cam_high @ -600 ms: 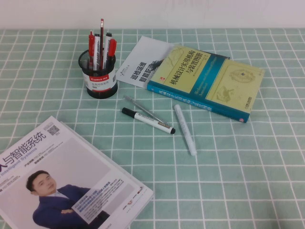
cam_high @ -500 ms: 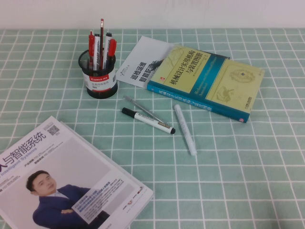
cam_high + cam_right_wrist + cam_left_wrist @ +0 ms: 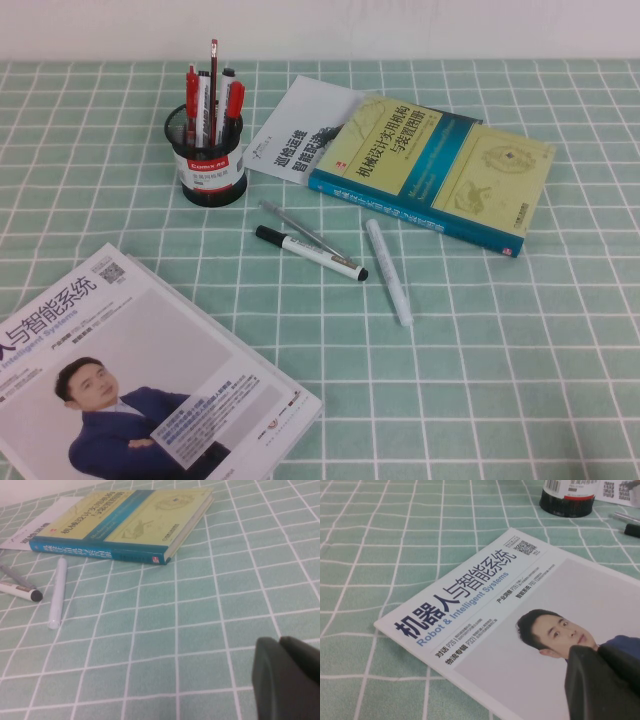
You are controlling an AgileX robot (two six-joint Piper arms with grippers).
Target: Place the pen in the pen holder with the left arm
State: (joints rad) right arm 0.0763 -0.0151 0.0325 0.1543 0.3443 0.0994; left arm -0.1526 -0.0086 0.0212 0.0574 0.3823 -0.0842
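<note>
My left hand (image 3: 602, 680) is closed on nothing and hangs low over the magazine (image 3: 520, 630) at the near-left corner of the bench (image 3: 520, 380); it does not appear in the high view at all. My right hand (image 3: 287, 672) hovers over bare cloth on the near right, its two fingers pressed together, also empty, and I judge it parked.

The pen (image 3: 310, 252) lies flat on the cloth near the middle of the bench, untouched. From my left hand it lies ahead and to the right, past the far corner of the magazine. Its long axis runs slantwise: the black cap points far-left toward the holder (image 3: 206, 160), the black tail near-right. A thin grey pen (image 3: 300, 230) lies just beside it on the far side, nearly parallel, and a white pen (image 3: 389, 272) lies just to its right, close to the tail.

The holder stands upright far-left of the pen, already carrying several pens. My left hand seems the better placed. I would open, turn across the barrel, and come down at mid-barrel, clear of the grey pen.
</note>
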